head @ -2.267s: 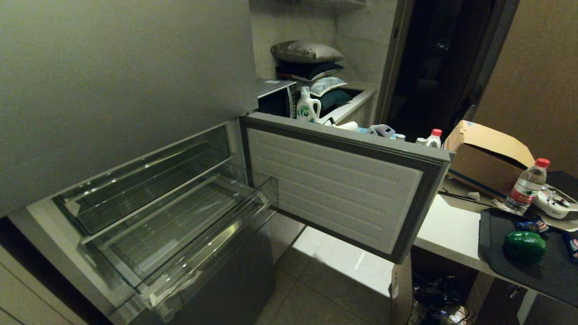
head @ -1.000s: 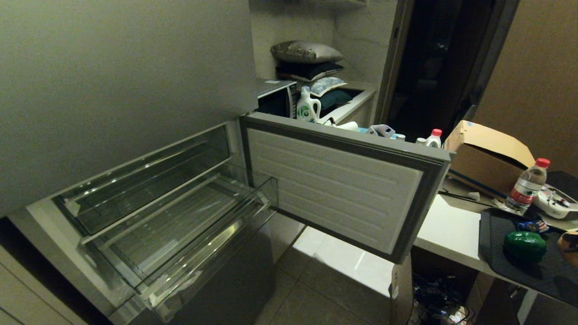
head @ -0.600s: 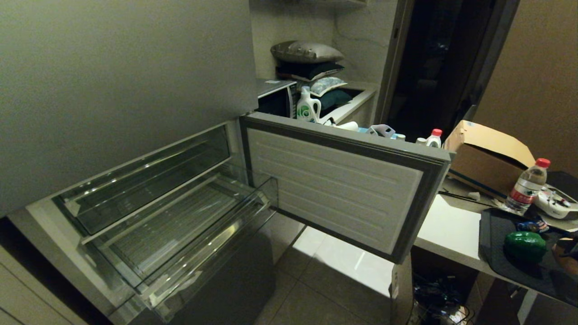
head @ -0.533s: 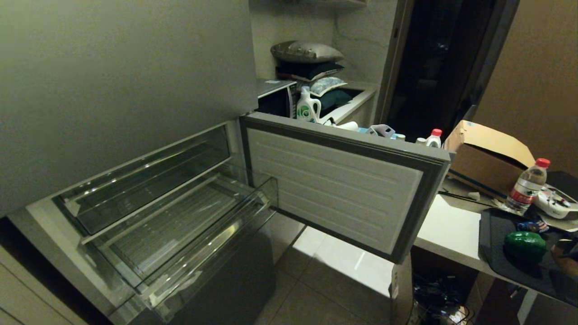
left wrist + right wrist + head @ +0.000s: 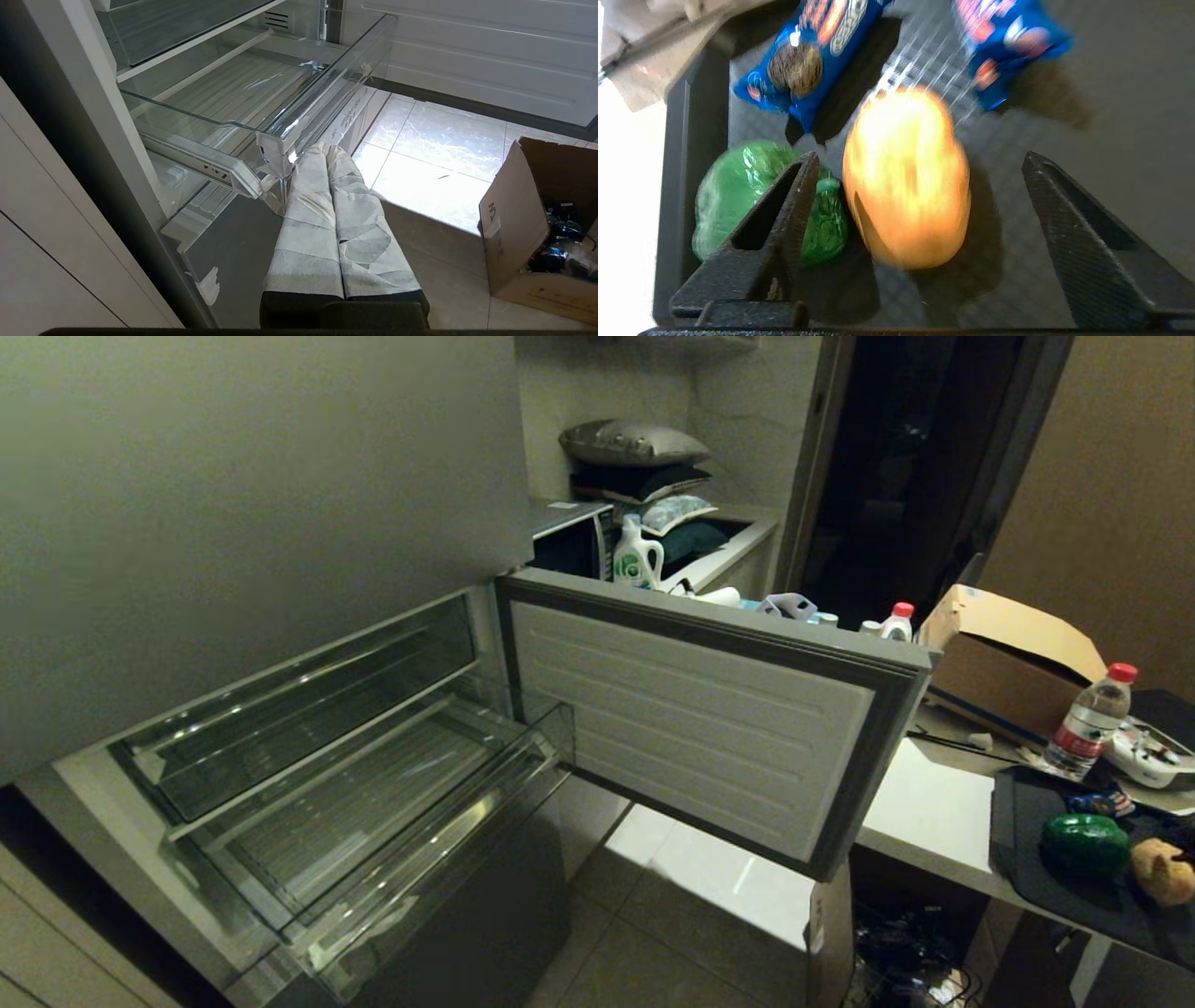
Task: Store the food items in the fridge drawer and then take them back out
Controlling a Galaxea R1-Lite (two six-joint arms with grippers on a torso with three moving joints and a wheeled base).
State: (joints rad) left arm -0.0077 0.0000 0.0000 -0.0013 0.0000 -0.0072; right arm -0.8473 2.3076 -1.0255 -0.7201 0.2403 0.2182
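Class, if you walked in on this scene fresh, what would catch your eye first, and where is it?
The wide clear fridge drawer stands pulled out and empty, its door swung open. On the dark mat at the right, an orange-brown lump lies beside a green pepper, between the open fingers of the right pincer.

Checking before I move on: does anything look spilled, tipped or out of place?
Nothing stands out. The rounded orange-brown food lump lies on the dark mat beside the shiny green pepper, below the open right gripper. The clear plastic fridge drawer stands pulled out with nothing in it.
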